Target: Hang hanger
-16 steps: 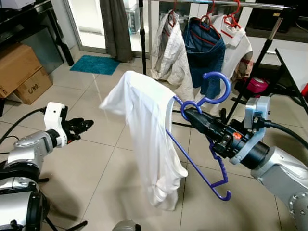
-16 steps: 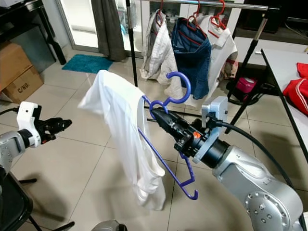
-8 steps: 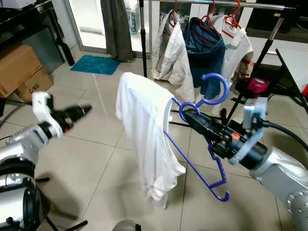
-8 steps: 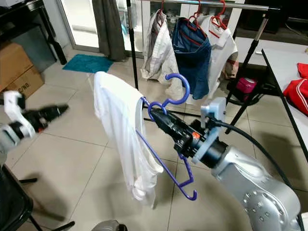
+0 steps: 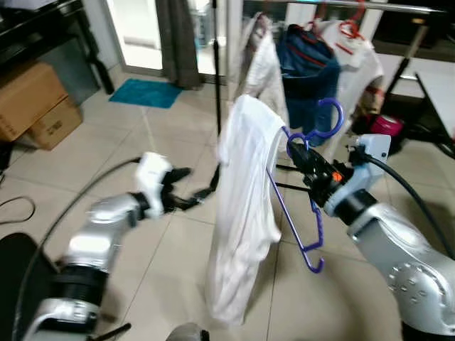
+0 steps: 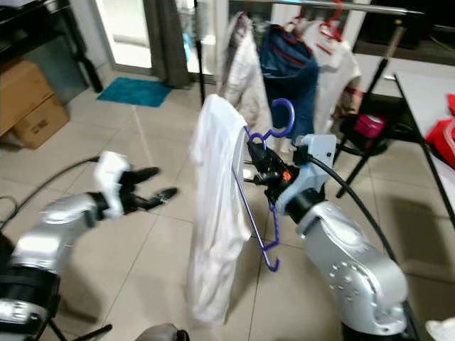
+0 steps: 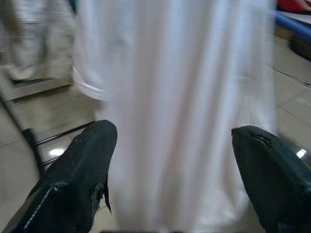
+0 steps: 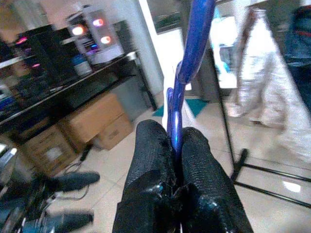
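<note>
Right gripper point(image 5: 297, 151) is clamped on the neck of the blue hanger point(image 5: 310, 213), jaws closed tight around it just below the hook; confirmed in the right wrist view, where both fingers point(image 8: 150, 160) press either side of the blue stem. The hanger is held in the air over the tiled floor point(image 5: 106, 149), hook upward, near the clothes rail point(image 5: 341, 6) but not on it. A white shirt point(image 5: 245, 213) drapes over the hanger and hangs down almost to the floor. Left gripper point(image 5: 195, 199) reaches toward the shirt's side, jaws spread wide, with the cloth just ahead between the fingertips point(image 7: 82, 165). Other garments point(image 5: 306, 64) hang on the rail. Cardboard boxes point(image 5: 32, 103) stand at the far left.
</note>
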`<state>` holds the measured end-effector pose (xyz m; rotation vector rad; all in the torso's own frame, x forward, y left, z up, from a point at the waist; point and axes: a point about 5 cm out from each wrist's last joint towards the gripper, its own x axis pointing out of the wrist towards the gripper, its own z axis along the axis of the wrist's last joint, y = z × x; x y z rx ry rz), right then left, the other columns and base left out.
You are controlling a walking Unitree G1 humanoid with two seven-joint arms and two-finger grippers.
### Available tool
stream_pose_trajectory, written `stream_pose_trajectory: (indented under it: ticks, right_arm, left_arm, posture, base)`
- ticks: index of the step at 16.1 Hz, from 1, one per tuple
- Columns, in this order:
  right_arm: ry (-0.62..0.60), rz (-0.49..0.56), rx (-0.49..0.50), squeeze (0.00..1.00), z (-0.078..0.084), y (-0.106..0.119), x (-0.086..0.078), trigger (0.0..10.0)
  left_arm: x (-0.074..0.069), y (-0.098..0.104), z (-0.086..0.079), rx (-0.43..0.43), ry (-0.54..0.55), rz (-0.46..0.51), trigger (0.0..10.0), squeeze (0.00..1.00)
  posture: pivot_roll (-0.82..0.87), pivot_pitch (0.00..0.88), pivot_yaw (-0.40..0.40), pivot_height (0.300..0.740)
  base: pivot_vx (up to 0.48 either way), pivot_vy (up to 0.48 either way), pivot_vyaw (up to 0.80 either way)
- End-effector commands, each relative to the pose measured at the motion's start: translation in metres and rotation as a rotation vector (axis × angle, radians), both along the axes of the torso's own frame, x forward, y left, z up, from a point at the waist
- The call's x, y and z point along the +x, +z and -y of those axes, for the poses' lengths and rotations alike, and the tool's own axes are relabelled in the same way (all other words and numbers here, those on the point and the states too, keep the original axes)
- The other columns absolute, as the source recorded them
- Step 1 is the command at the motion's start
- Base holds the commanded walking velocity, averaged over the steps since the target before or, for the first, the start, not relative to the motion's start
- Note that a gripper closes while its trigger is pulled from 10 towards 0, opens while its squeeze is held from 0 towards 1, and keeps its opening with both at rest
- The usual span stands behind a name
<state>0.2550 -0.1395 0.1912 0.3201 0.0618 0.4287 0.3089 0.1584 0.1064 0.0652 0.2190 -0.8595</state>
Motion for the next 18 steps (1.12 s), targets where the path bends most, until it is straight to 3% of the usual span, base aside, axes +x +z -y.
stream_pose_trajectory:
  ticks: [1, 4, 5, 7, 10, 12, 13, 14, 17, 18]
  right_arm:
    - [0.0, 0.064, 0.007, 0.0, -0.006, 0.013, 0.003, 0.0]
    - [0.033, 0.092, -0.084, 0.0, -0.015, 0.016, 0.003, 0.0]
    - [0.05, 0.099, -0.116, 0.0, -0.015, 0.017, 0.004, 0.0]
    - [0.064, 0.103, -0.135, 0.0, -0.016, 0.017, 0.004, 0.0]
    - [0.086, 0.113, -0.161, 0.0, -0.02, 0.018, 0.006, 0.0]
    - [0.12, 0.123, -0.191, 0.0, -0.022, 0.019, 0.004, 0.0]
    - [0.195, 0.138, -0.237, 0.0, -0.022, 0.019, 0.0, 0.0]
    - [0.208, 0.14, -0.246, 0.0, -0.021, 0.019, -0.001, 0.0]
    - [0.381, 0.173, -0.328, 0.0, -0.018, 0.021, -0.007, 0.0]
    - [0.433, 0.187, -0.342, 0.0, -0.018, 0.023, -0.009, 0.0]
  left_arm:
    - [0.0, -0.001, 0.008, 0.032, -0.014, 0.021, 10.0, 0.0]
    - [0.001, 0.015, 0.012, 0.021, -0.004, 0.09, 10.0, 0.0]
    - [0.008, 0.027, 0.002, 0.018, 0.014, 0.123, 10.0, 1.0]
    - [0.011, 0.037, -0.003, 0.016, -0.004, 0.134, 10.0, 1.0]
    - [0.01, 0.054, 0.011, -0.052, -0.056, 0.162, 10.0, 1.0]
    - [0.012, 0.066, 0.007, -0.019, -0.071, 0.217, 10.0, 1.0]
    - [0.019, 0.097, -0.013, -0.004, -0.096, 0.281, 10.0, 0.33]
    - [0.02, 0.103, -0.017, -0.003, -0.103, 0.29, 10.0, 0.33]
    - [0.016, 0.152, -0.056, 0.152, -0.316, 0.25, 10.0, 0.0]
    - [0.017, 0.159, -0.063, 0.207, -0.358, 0.23, 10.0, 0.0]
  posture:
    - [0.04, 0.0, 0.054, 0.74]
    - [0.04, 0.0, 0.055, 0.74]
    - [0.04, 0.0, 0.053, 0.74]
    - [0.05, 0.0, 0.051, 0.74]
    - [0.05, 0.0, 0.055, 0.74]
    - [0.04, 0.0, 0.059, 0.74]
    - [0.04, 0.0, 0.056, 0.74]
    - [0.04, 0.0, 0.056, 0.74]
    - [0.07, 0.0, 0.044, 0.74]
    - [0.07, 0.0, 0.042, 0.74]
  base:
    - [0.0, 0.0, 0.0]
    - [0.0, 0.0, 0.0]
    - [0.0, 0.0, 0.0]
    - [0.0, 0.0, 0.0]
    - [0.0, 0.0, 0.0]
    - [0.0, 0.0, 0.0]
    - [0.0, 0.0, 0.0]
    - [0.0, 0.0, 0.0]
    - [0.0, 0.0, 0.0]
    - [0.0, 0.0, 0.0]
